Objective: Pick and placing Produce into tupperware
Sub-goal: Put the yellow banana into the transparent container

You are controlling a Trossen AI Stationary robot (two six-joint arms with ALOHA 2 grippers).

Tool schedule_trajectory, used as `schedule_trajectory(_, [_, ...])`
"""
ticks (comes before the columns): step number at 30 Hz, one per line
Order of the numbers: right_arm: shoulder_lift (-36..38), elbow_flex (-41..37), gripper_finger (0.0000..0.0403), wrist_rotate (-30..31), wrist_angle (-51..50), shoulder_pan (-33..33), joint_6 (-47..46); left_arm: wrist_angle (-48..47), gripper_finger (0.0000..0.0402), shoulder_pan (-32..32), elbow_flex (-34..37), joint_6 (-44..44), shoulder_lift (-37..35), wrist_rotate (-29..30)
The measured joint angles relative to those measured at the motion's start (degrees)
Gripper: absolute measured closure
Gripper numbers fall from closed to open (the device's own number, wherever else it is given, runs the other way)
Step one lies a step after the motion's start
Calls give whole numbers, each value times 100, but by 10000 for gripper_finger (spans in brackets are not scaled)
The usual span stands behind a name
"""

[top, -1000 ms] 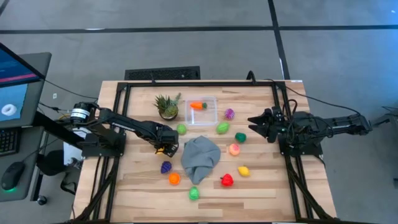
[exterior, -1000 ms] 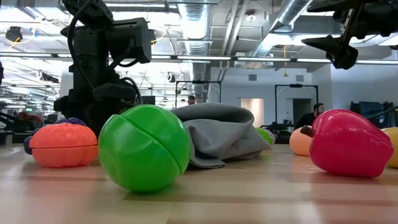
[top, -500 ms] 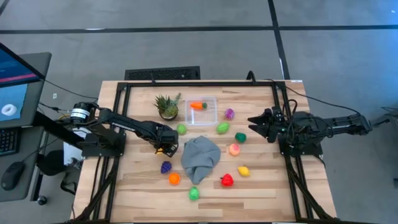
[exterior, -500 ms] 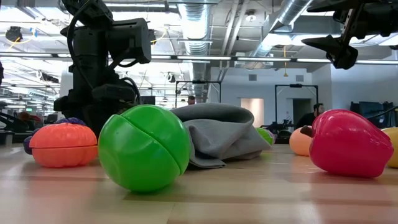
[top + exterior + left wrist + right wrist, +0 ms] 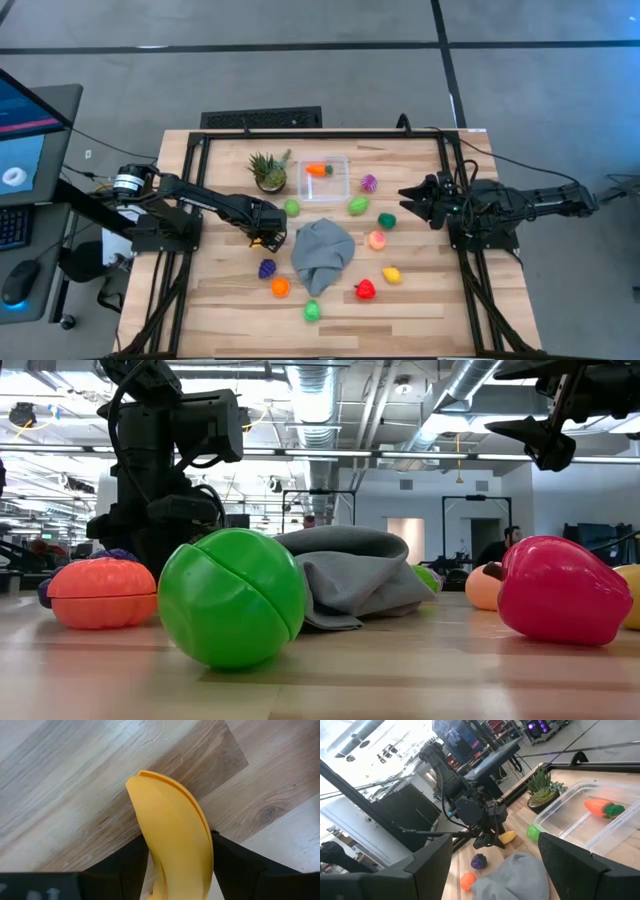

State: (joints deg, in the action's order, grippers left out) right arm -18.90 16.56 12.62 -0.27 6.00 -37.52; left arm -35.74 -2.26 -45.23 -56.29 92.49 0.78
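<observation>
Left wrist view: banana pinched between the fingers

Yellow banana (image 5: pixel 172 835) lying low on the wood of the desk (image 5: pixel 420 300), flanked on both sides by the left claw (image 5: pixel 268 240), closed in against its flanks for what looks like a lift. Gripped across the narrow body, probably because the curved length would slip otherwise. Tupperware (image 5: pixel 345 190) well apart toward the far side of the desk, holding an orange carrot (image 5: pixel 317 170) already. Grey cloth (image 5: pixel 322 255) just beside the left claw, heaped mid-desk among scattered pieces: purple grapes (image 5: pixel 267 268), a red piece (image 5: pixel 365 290). Right claw (image 5: pixel 408 196) hanging above the desk's right side, part open, empty, seemingly kept clear as a waiting arm.
</observation>
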Motion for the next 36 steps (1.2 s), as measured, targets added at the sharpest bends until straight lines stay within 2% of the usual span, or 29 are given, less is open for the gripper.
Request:
schedule_trajectory(16, [-2,0,85,2,-20,-2,0,-80,207,0,24,4,-354,78])
schedule_trajectory(26, [-2,0,85,2,-20,-2,2,-75,251,0,12,182,-363,-29])
schedule_trajectory(36, [-2,0,85,2,-20,-2,2,-141,255,0,4,212,-370,-5])
